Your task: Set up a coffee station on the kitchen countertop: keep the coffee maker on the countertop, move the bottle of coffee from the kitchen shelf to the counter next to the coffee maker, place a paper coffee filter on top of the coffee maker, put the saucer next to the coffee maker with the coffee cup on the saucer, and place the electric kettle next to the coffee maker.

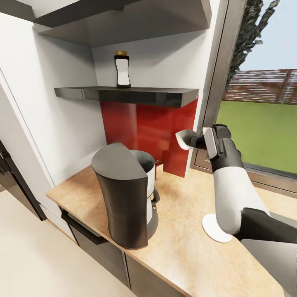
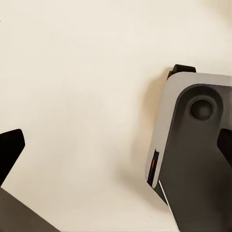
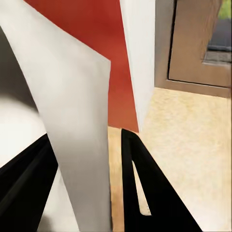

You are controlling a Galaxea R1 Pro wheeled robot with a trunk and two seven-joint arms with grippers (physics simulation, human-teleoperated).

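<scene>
From your head camera you see the coffee maker (image 1: 126,194) standing on the kitchen countertop (image 1: 185,243), near the front edge of this surface. Its white filter basket (image 1: 149,165) is open on top; I cannot tell what is inside. The bottle of coffee (image 1: 122,70) stands upright on the dark shelf (image 1: 128,95) above, with a white label where no writing can be read. The saucer (image 1: 214,229) lies flat on the surface, partly hidden behind your right arm. Your right gripper (image 1: 190,139) is raised in front of the red back panel (image 1: 152,132) and its jaws grip a paper coffee filter (image 1: 183,138).

In your left wrist view there is pale floor (image 2: 82,96) and a grey part of the robot base (image 2: 193,154). The left jaws stand wide apart, holding nothing.

In your right wrist view the white filter (image 3: 72,125) is pinched between the dark jaws, before the red panel and the wood surface.
</scene>
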